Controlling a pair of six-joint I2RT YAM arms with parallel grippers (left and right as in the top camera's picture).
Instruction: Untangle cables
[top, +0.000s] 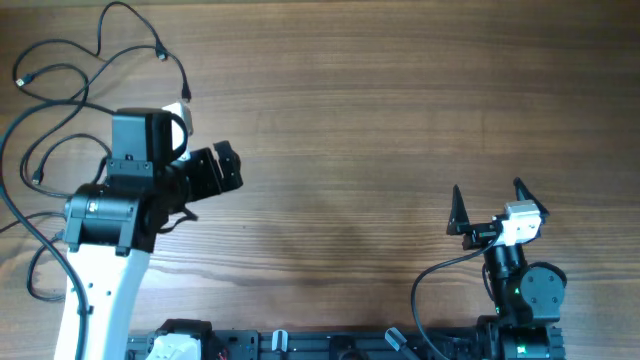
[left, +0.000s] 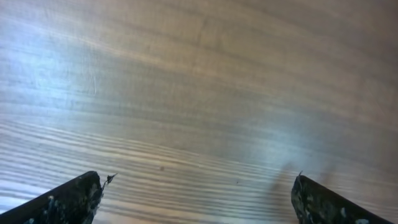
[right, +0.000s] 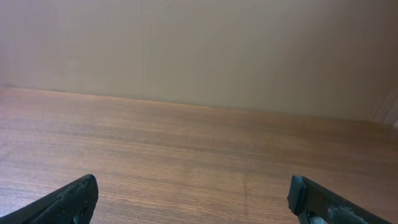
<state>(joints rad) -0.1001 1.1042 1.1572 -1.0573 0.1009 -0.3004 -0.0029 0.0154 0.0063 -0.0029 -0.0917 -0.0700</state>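
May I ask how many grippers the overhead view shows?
2: the left gripper, open, at left, right of the cables; the right gripper, open, at lower right.

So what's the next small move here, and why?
Probably turn the left gripper toward the cables: it is open, empty and facing only the table, while the cords lie spread on its other side, nearer it than the right gripper.

Several thin black cables (top: 50, 43) lie in loose, overlapping loops at the far left corner of a wooden table (top: 400, 120). The cords curve and cross one another rather than sitting in a tight bundle. Small plug ends (top: 162, 54) stick out from the loops, and some lower stretches pass out of sight.
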